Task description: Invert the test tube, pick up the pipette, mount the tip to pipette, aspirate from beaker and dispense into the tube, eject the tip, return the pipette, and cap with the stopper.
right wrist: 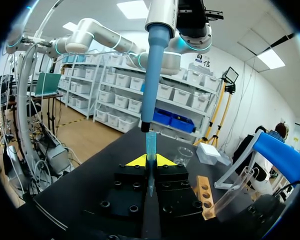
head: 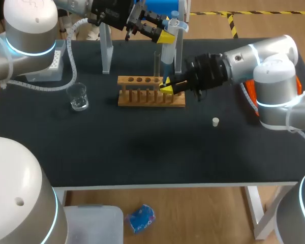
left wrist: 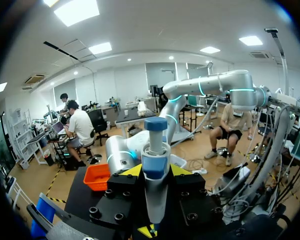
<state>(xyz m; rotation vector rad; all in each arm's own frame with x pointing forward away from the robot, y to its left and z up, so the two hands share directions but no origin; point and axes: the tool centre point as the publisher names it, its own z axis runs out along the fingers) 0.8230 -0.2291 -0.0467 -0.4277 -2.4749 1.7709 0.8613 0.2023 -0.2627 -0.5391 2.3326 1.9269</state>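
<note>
I am working on the tip-mounting step. My left gripper [head: 162,34] is pinching the blue-and-grey pipette [head: 166,56] upright above the light wooden tube rack [head: 142,99]. The left wrist view is showing both yellow-tipped fingers pressing on the pipette's body from two sides. My right gripper [right wrist: 150,161] is pinching the thin translucent teal pipette tip [right wrist: 150,145] upright, directly under the pipette's blue shaft. The shaft's end is either meeting the tip's mouth or hanging just above it, and I cannot tell whether the tip is seated.

The clear glass test tube [head: 156,63] is standing in the rack just beside the pipette. I am therefore taking the inverting as done, though I cannot make out its mouth for certain. Picking up the pipette is plainly done, and mounting is the step in hand, so I am judging myself less than halfway through.

The rest is not yet done:
- **Aspirating:** the small clear glass beaker [head: 79,96] is sitting on the black counter [head: 142,157], apart from the rack on my left side.
- **Dispensing:** the liquid is going into the tube after that.
- **Ejecting:** the tip is then coming off the pipette.
- **Returning:** the pipette is going back to the white stand with the blue top [head: 107,51] behind the rack.
- **Capping:** the small white stopper [head: 215,121] is lying alone on the counter on my right side, untouched.
</note>
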